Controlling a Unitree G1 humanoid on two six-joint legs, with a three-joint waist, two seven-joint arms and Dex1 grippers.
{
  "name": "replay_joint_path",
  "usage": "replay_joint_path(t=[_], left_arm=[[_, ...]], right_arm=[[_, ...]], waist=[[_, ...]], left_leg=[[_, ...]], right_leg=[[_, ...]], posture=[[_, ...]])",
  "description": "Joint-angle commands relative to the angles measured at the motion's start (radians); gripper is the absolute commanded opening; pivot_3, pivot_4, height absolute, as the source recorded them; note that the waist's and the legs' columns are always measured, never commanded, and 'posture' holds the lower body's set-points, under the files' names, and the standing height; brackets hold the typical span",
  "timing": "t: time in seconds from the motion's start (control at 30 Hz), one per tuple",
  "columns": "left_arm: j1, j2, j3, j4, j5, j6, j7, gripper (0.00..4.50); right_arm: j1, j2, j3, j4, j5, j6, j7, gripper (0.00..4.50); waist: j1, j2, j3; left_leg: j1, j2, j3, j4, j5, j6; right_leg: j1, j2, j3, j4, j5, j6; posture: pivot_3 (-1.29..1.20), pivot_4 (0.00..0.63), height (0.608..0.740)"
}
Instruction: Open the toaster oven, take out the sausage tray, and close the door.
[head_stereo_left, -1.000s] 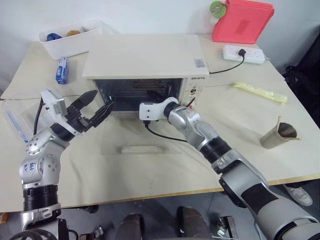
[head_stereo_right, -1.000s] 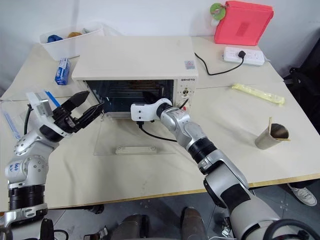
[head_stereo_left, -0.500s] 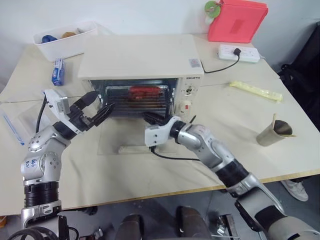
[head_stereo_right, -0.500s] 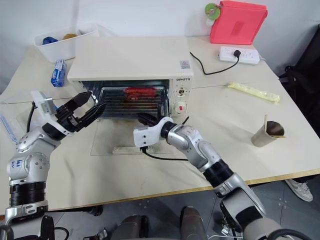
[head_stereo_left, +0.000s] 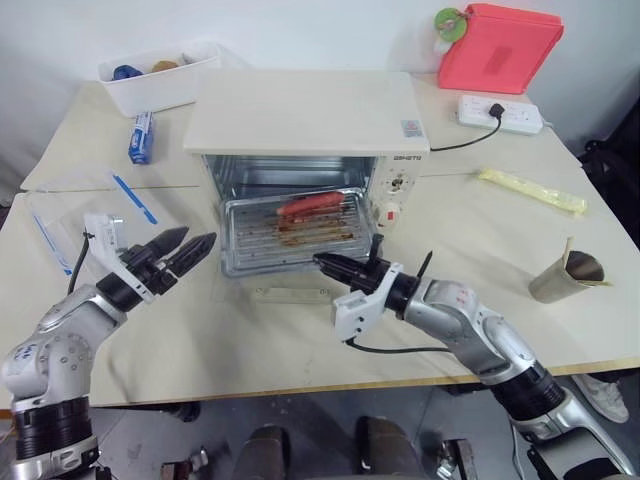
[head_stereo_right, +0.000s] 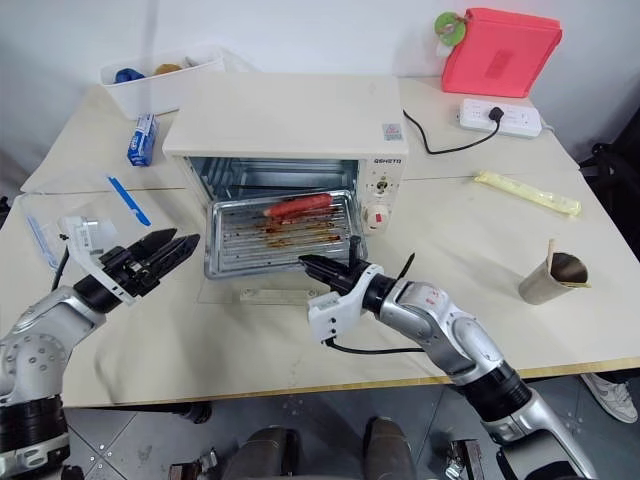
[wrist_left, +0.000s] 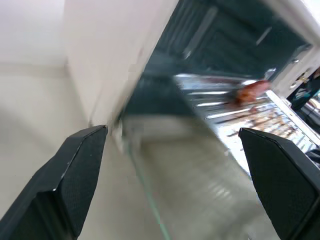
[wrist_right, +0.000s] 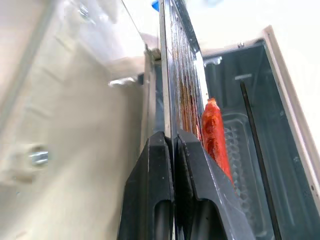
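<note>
Your L pincer (head_stereo_left: 190, 252) hangs spread wide left of oven (head_stereo_left: 305, 115), free to support; door (head_stereo_left: 290, 294) lies flat on counter (head_stereo_left: 480, 230); tray (head_stereo_left: 290, 233) half out, R pincer (head_stereo_left: 330, 263) clamped on its front rim to pull

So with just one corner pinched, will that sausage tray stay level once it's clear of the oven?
Probably stiff: the sausage tray is rimmed metal. Held by the right claw at its front rim, it may dip. The sausage looks round and loose, so it could roll.

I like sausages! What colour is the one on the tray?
Red sausage, clearest in the right wrist view.
</note>
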Motion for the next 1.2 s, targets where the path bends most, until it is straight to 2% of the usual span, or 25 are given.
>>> replay_joint_path(t=[0.03,0.17,0.43,0.53,0.73,0.87,0.9,1.07,1.1,1.2], left_arm=[[-0.002,0.004,0.05,-0.083,-0.158,0.12,0.062,4.5],[-0.011,0.005,0.071,-0.093,-0.299,0.216,0.128,4.5],[-0.039,-0.027,0.049,-0.075,-0.426,0.276,0.236,4.5],[-0.057,-0.053,0.042,-0.062,-0.499,0.285,0.284,3.92],[-0.047,-0.027,0.001,-0.008,-0.73,0.365,0.401,2.03],[-0.017,0.004,-0.024,-0.01,-0.816,0.363,0.456,0.79],[-0.005,0.012,-0.03,-0.013,-0.841,0.361,0.472,0.6],[0.047,0.049,-0.062,-0.019,-0.958,0.332,0.527,0.58],[0.055,0.05,-0.06,-0.019,-0.978,0.312,0.545,0.58],[0.098,0.054,-0.03,-0.015,-1.06,0.249,0.582,0.58]], right_arm=[[0.001,-0.021,-0.043,-0.05,0.03,-0.052,-0.005,0.0],[-0.009,-0.017,-0.041,-0.044,0.041,-0.076,0.002,0.0],[-0.08,-0.011,-0.022,0.019,0.105,-0.198,0.021,0.0],[-0.11,-0.015,-0.014,0.052,0.136,-0.25,0.041,0.0],[-0.147,-0.017,-0.016,0.105,0.182,-0.299,0.081,0.0],[-0.147,-0.02,-0.02,0.125,0.217,-0.294,0.114,0.0],[-0.146,-0.022,-0.021,0.129,0.23,-0.293,0.126,0.0],[-0.135,-0.014,-0.039,0.134,0.35,-0.292,0.175,0.0],[-0.133,-0.022,-0.04,0.135,0.365,-0.293,0.192,0.59],[-0.097,-0.067,-0.064,0.133,0.434,-0.296,0.232,1.36]], waist=[[0.0,0.0,0.0],[-0.001,0.0,0.0],[-0.002,0.0,0.0],[-0.002,0.0,0.0],[-0.002,0.0,0.0],[-0.003,0.0,0.0],[-0.003,0.0,0.0],[-0.002,0.0,0.0],[-0.002,0.0,0.0],[-0.001,0.0,0.0]], left_leg=[[0.0,0.0,0.0,0.0,0.0,0.0],[0.001,0.0,0.0,0.0,0.0,0.0],[0.001,0.0,0.0,0.0,0.0,0.0],[0.001,0.0,0.0,0.0,0.0,0.0],[0.002,0.0,-0.001,0.0,0.0,0.0],[0.002,0.001,-0.002,0.0,0.0,0.0],[0.002,0.001,-0.002,0.0,0.0,0.0],[0.003,0.001,-0.002,0.0,0.0,0.0],[0.003,0.001,-0.003,0.0,0.0,0.0],[0.003,0.001,-0.005,0.0,0.0,0.0]], right_leg=[[0.0,0.0,0.0,0.0,0.0,0.0],[0.0,0.0,0.0,0.0,0.0,0.0],[0.0,0.0,0.001,0.0,0.0,0.0],[0.0,0.0,0.001,0.0,0.0,0.0],[0.001,0.0,0.001,0.0,0.0,0.0],[0.001,0.0,0.001,0.0,0.0,0.0],[0.001,0.0,0.001,0.0,0.0,0.0],[0.001,0.0,0.003,0.0,0.0,0.0],[0.001,0.0,0.003,0.0,0.0,0.0],[0.001,0.0,0.003,-0.001,0.0,0.0]], posture=[[0.0,0.15,0.74],[0.0,0.15,0.74],[0.0,0.15,0.74],[0.0,0.15,0.74],[0.0,0.15,0.74],[0.0,0.15,0.74],[0.0,0.15,0.74],[0.0,0.15,0.74],[0.0,0.15,0.74],[0.0,0.15,0.74]])
